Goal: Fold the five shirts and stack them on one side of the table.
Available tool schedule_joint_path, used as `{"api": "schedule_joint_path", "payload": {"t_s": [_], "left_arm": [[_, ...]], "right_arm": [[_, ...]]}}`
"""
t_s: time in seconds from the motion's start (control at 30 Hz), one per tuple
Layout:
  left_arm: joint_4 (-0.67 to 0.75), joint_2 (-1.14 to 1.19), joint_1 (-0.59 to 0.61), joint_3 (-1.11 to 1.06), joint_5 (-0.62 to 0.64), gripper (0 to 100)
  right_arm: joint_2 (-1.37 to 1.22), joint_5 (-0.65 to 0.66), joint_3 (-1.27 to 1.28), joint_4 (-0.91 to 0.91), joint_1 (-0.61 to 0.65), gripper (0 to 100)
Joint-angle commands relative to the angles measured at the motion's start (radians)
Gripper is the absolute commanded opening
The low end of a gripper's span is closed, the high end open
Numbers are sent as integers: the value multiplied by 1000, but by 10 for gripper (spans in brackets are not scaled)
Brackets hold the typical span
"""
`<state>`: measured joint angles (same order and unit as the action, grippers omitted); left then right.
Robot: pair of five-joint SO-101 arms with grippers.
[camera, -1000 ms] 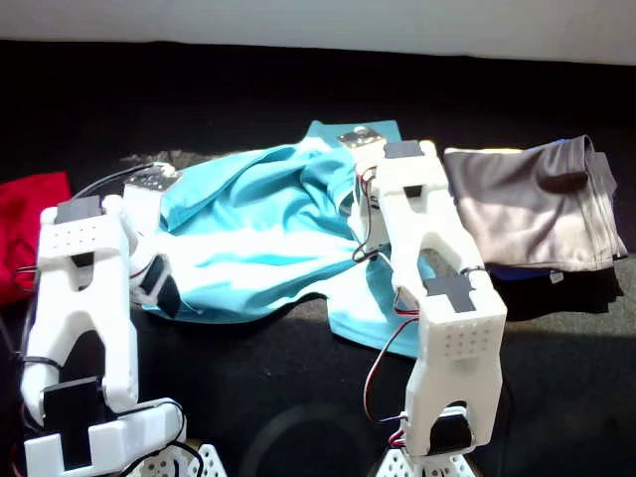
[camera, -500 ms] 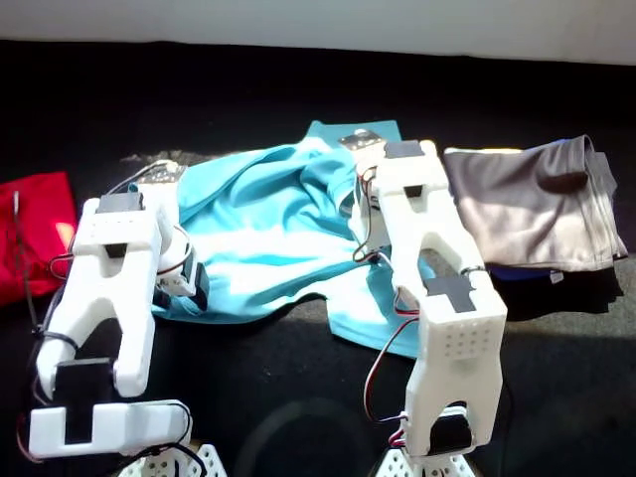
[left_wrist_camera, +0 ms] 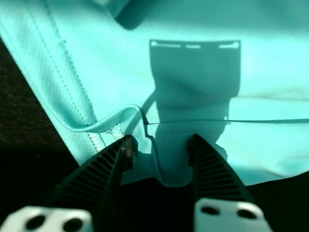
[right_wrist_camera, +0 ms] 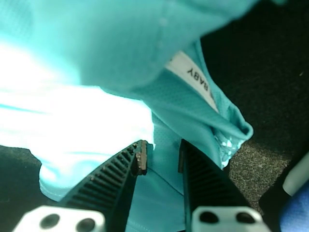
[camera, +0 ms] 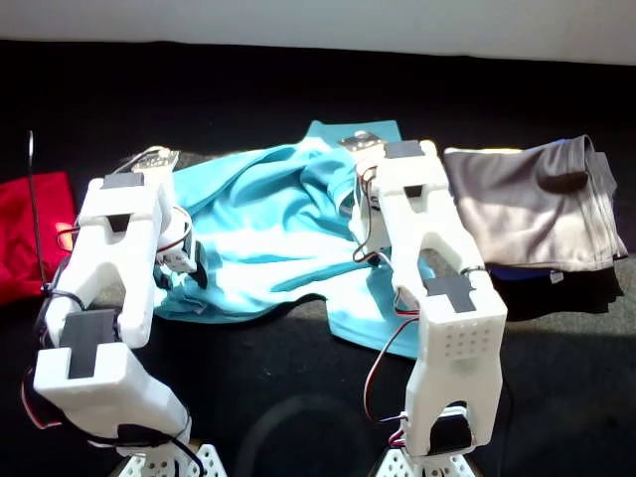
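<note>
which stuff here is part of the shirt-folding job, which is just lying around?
Job: teal shirt, red shirt, folded grey shirt, dark garments under it.
Lying about: black table cover, white strip behind the table.

Covered cloth and cropped edges.
In the high view the right arm (camera: 427,229) lies over the right part of the turquoise shirt (camera: 258,229) and the left arm (camera: 119,248) over its near-left corner, so the folds beneath cannot be made out. The red shirt (camera: 30,234) runs off the left edge. The dark cloth (camera: 586,283) under the grey folded shirt (camera: 527,204) is mostly buried; how many pieces it holds cannot be told. Both arms' bases are cut by the near edge.
</note>
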<state>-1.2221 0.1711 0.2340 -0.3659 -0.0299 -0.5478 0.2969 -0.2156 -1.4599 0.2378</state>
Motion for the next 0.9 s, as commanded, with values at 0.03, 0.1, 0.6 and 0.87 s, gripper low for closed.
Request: {"api": "schedule_joint_path", "payload": {"t_s": [0.03,0.1,0.6,0.87], "left_arm": [[17,21,12,51,6,95],[17,18,12,77,8,26],[-133,28,68,406,-121,20],[-173,24,99,395,-236,117]], "right_arm": [[5,5,-42,-5,-5,123],[4,5,-42,-2,-5,123],[2,5,-41,-2,-10,123],[2,5,-41,-2,-10,123]]}}
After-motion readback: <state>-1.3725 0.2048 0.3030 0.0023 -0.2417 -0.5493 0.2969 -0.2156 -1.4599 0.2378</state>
